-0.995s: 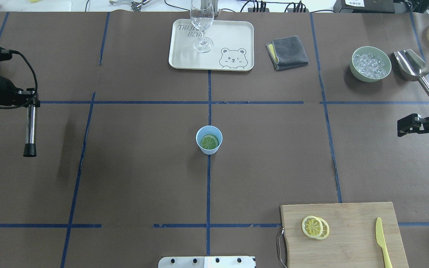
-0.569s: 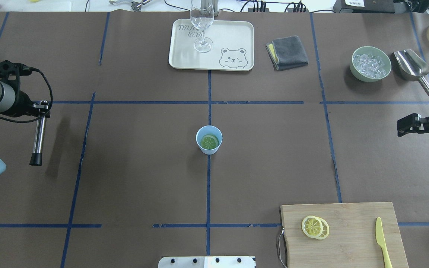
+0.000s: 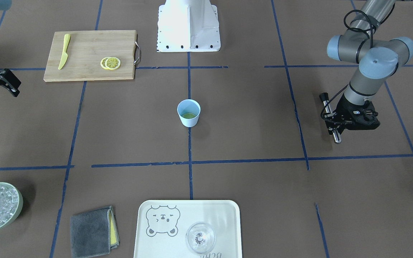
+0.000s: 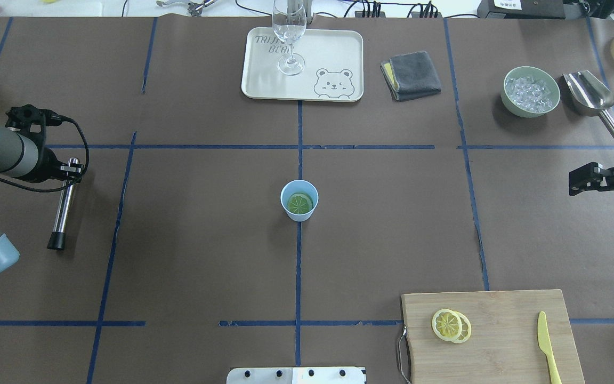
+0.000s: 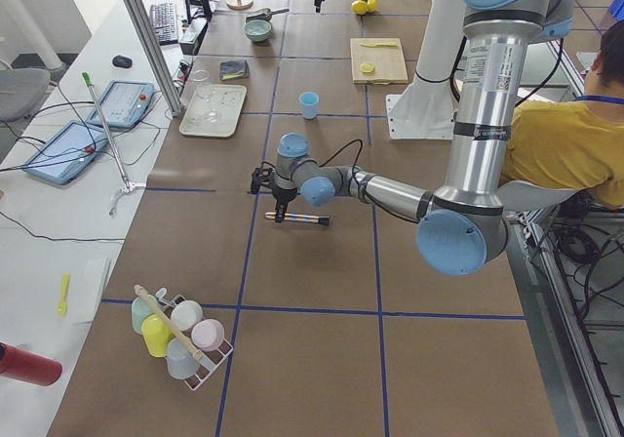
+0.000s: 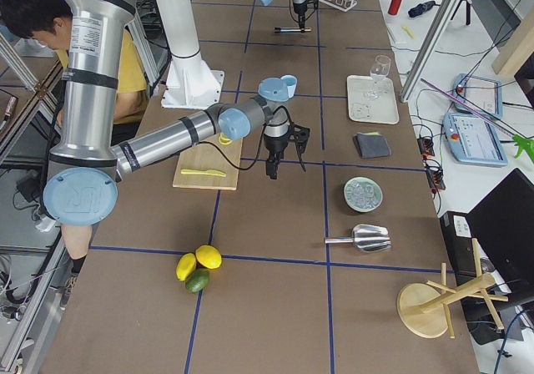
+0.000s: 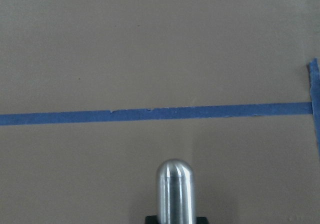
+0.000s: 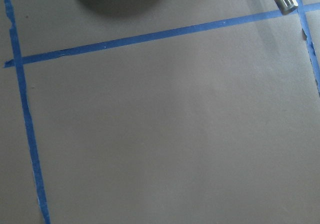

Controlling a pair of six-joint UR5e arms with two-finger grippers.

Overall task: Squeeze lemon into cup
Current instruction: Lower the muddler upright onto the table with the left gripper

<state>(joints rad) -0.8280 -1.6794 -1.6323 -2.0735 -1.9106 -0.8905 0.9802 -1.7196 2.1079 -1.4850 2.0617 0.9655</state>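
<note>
Swinging in from 9 o'clock since a second ago, the left gripper (image 4: 72, 169) is clamping a steel rod (image 4: 62, 208), well apart from the cup (image 4: 297, 216). Nearest the robot, at 5 o'clock, a wooden board (image 4: 504, 341) is carrying two overlapping slices (image 4: 450, 325) and a yellow knife (image 4: 547, 346). Mid-table, the lemon (image 4: 300, 203) is lying flat inside the light-blue cup; overhead is showing its whole segmented face, the front camera only a sliver. At 3 o'clock the right gripper (image 4: 579, 181) is hovering; its jaws are wide apart. Farther, at 12, a cream tray (image 4: 333, 53) is bearing a clear glass (image 4: 290, 32). Brown paper with blue tape is covering the table (image 4: 205, 240); only the two end views are showing whole citrus (image 6: 198, 265).
</note>
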